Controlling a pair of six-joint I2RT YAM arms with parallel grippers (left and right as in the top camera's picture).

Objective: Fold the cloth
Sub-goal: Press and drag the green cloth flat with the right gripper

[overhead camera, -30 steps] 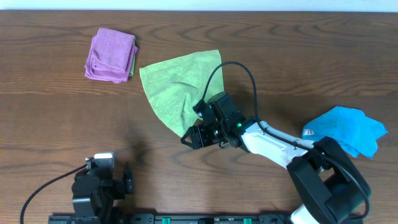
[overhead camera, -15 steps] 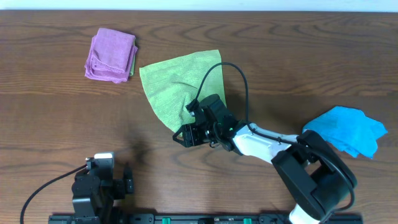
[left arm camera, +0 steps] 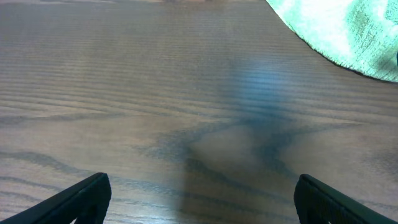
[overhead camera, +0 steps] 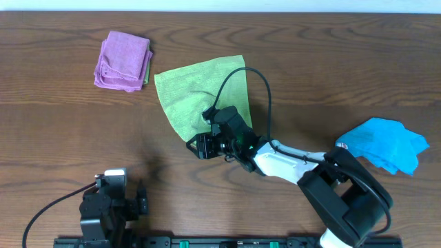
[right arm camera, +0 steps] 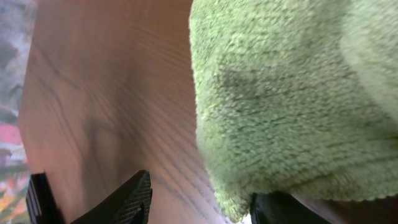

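Near edge, left: the left end effector (left arm camera: 202, 194) is parked low over bare surface (overhead camera: 344, 69), its fingers spread wide with nothing between them; it takes no part in the present step.

Centre: the right end effector (overhead camera: 198, 146) reaches in from the near-right corner and sits at the nearest corner of the cloth (overhead camera: 196, 93). In the right wrist view its two fingers stand on either side of the cloth's thick, rolled edge. Whether they are pinching the fabric or merely bracketing it cannot be told.

Step in hand, as judged: drawing the near corner to the left in order to spread the cloth flat. The next move calls for a firm pinch on that corner, a short pull to the left so that the corner lies straight, and then a release. A weak pinch would let the corner slip and bunch.

The cloth lies about midway between the left and right edges, somewhat toward the far edge. It is lime green with a nubbly pile, mostly flat, broad along its far side and tapering to the held corner, with one faint crease near its middle. No tag is visible.

Right edge: a crumpled blue cloth (overhead camera: 382, 145). Far-left corner: a folded purple cloth (overhead camera: 124, 60). Both are well apart from the work.
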